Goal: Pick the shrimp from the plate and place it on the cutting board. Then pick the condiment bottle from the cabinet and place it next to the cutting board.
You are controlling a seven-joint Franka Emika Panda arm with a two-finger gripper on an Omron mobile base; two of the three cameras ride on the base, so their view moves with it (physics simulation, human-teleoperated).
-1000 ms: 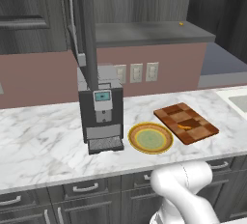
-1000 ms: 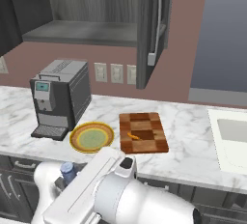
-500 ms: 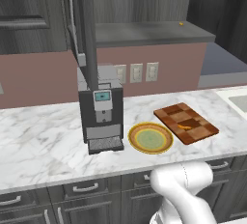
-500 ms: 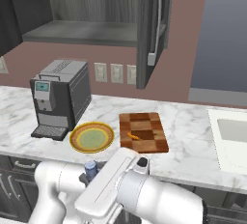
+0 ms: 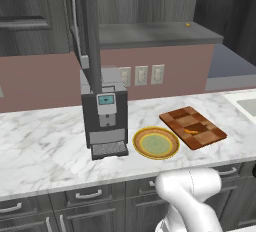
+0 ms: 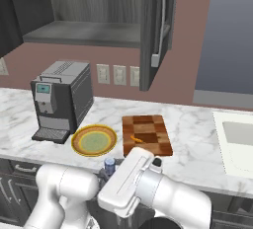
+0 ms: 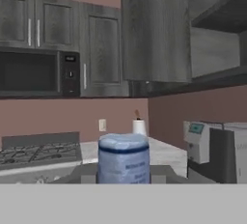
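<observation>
Between the hand's (image 7: 123, 179) fingers sits a blue-capped bottle (image 7: 123, 158), clamped; label print unreadable.

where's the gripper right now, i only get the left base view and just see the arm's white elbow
Observer: The gripper is low, in front of the counter edge near the plate; the right base view shows a blue cap there.
Operator: is it holding anything
Observer: In the hand view the condiment bottle, pale with a blue cap, stands upright in the gripper, apparently held.
Operator: which way is the hand pointing
Observer: Its camera faces a microwave and a stovetop, not the cutting board.
</observation>
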